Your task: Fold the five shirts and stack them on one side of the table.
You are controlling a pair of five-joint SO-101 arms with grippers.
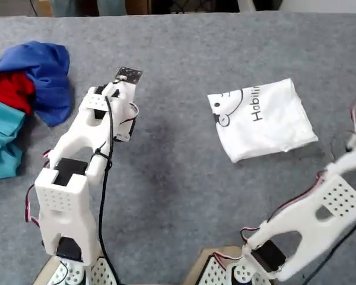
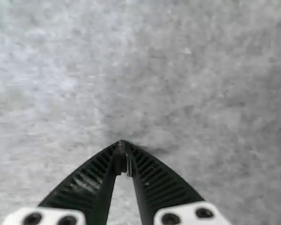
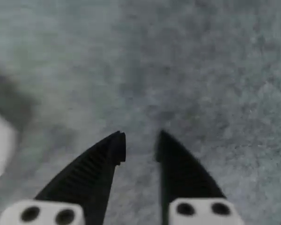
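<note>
left jaws closed, right jaws slightly parted, both empty

— What did we record apart from the work itself?

— We saw the desk (image 1: 184, 160), covered from edge to edge in a grey fabric (image 1: 178, 65). Up close, the fabric looked fuzzy and faintly mottled.

— And past its far edge?

— We made out a brown piece (image 1: 43, 6) at the left corner, a dark patch (image 1: 190, 5) near the middle and a pale surface (image 1: 326, 5) at the right. We could not tell what any of them were.

— Anything along the near edge?

— We noted a tan board (image 1: 204, 256) lying on the fabric near the middle. A second tan corner (image 1: 40, 274) showed toward the left, and both were cut off by the view's edge.
</note>
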